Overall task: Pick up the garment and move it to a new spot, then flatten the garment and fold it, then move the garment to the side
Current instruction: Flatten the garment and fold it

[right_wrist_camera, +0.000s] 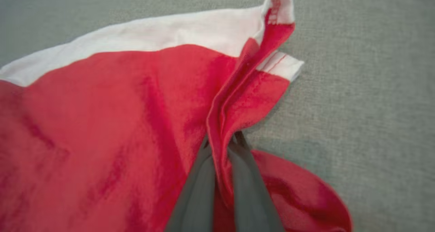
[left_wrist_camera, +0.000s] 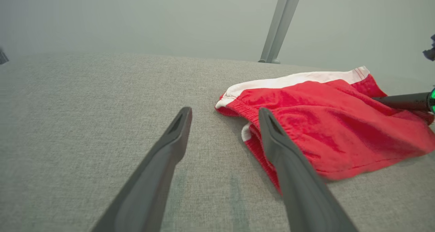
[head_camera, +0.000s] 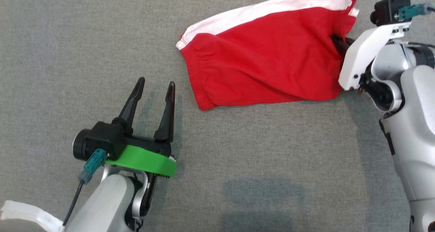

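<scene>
A: Right, where does the garment point(head_camera: 265, 55) lie?
B: On the grey surface point(head_camera: 68, 38), long axis running left to right before me. My right gripper point(right_wrist_camera: 222, 138) pinches the cloth at its right end.
A: And the left?
B: My left gripper point(head_camera: 156, 84), fingers spread and empty, sits just short of its left end.

Soft even light, faint shadows, slight blur

Grey woven surface point(head_camera: 258, 150); a grey metal post point(left_wrist_camera: 280, 24) rises behind it; pale wall point(left_wrist_camera: 136, 17).
</scene>
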Controlling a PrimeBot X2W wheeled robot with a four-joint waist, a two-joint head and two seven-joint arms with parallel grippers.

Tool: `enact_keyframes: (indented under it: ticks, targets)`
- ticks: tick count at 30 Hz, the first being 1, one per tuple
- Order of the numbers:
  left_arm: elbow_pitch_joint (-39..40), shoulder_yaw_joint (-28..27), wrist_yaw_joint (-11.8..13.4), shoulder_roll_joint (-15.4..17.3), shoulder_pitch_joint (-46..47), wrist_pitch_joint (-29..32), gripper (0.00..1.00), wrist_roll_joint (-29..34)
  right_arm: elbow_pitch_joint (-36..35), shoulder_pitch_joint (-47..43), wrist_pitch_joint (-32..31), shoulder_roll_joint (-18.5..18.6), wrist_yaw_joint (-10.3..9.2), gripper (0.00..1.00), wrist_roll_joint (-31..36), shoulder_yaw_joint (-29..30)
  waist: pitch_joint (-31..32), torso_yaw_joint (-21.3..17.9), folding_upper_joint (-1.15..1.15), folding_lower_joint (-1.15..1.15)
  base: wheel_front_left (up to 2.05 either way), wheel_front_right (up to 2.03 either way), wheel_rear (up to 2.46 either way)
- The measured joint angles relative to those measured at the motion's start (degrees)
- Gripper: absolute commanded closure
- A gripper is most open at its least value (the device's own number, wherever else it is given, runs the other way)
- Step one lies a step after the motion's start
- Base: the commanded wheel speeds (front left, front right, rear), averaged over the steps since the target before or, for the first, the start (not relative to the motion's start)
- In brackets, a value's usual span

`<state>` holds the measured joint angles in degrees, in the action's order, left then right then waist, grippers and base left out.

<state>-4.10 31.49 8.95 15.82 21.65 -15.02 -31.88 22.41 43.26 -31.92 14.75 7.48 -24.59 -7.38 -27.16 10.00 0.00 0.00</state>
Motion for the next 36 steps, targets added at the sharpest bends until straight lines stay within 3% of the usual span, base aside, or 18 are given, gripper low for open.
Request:
enact_keyframes:
  ticks: [6, 14, 23, 31, 36]
  targets:
    - [-0.7, -2.1, -0.1, 0.0, -7.0, 0.0, 0.00, 1.0, -4.1, -7.9, -0.3, 0.5, 0.00, 1.00, -5.1, 3.2, 5.6, -2.1, 0.00, 0.00, 0.00, 0.00, 0.00]
    - [1.3, -3.5, -1.0, 0.0, -14.2, 0.0, 0.00, 3.5, -5.0, -16.5, -0.4, 0.6, 0.00, 1.00, -6.5, 13.1, 12.5, -4.6, 0.00, 0.00, 0.00, 0.00, 0.00]
    - [2.5, -4.3, -2.5, -2.3, -17.0, 0.0, 0.00, 5.8, -4.0, -15.4, 1.2, -0.6, 0.00, 1.00, -3.5, 21.5, 14.3, -4.4, 0.00, 0.00, 0.00, 0.00, 0.00]
    - [1.6, -5.3, -3.5, -3.8, -17.9, 0.0, 0.00, 7.0, -13.2, -12.6, -1.9, -7.6, 0.00, 1.00, -4.4, 11.4, 13.9, -3.6, 0.00, 0.00, 0.00, 0.00, 0.00]
    - [0.4, -4.8, -4.8, -4.5, -17.5, 0.0, 0.00, 7.8, -12.3, -11.3, -2.1, -10.9, 0.00, 1.00, -2.2, 5.3, 13.1, -3.7, 0.00, 0.00, 0.00, 0.00, 0.00]
